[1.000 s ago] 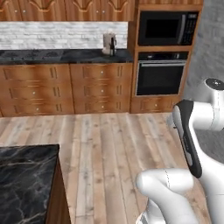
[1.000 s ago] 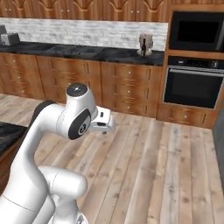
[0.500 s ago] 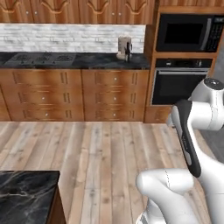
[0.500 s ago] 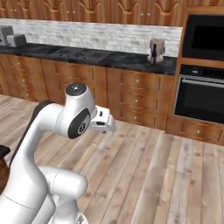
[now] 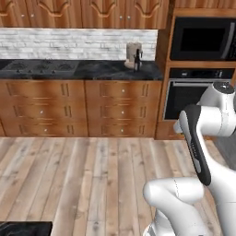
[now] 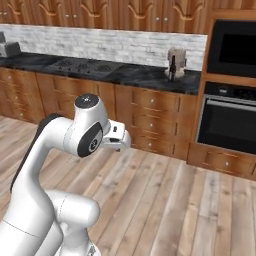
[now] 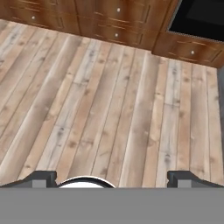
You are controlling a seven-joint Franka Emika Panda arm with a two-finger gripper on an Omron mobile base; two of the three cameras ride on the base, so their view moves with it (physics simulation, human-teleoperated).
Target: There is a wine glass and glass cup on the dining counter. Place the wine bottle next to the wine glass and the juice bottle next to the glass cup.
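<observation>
Dining counter [image 5: 23, 227] corner at 7 o'clock of left base view, black slab barely in frame; judged base is between stations. Wall counter [image 5: 92, 70] at 11 o'clock carries stovetop [image 5: 37, 67]. Slim dark bottle, likely wine bottle [image 5: 137, 61], at 12 o'clock beside pale holder. Oven [image 5: 193, 94] at 2 o'clock. Gripper [image 7: 112, 177] jaws wide apart, empty, over wood floor [image 7: 109, 100], arm tucked for travel

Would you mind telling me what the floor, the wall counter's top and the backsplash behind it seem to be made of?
The floor looks like matte wood planks: long boards with grain and knots. The wall counter's top seems polished black stone, with pale veins and a faint sheen. The backsplash appears to be pale stacked stone or brick, judging by its narrow staggered courses.
</observation>
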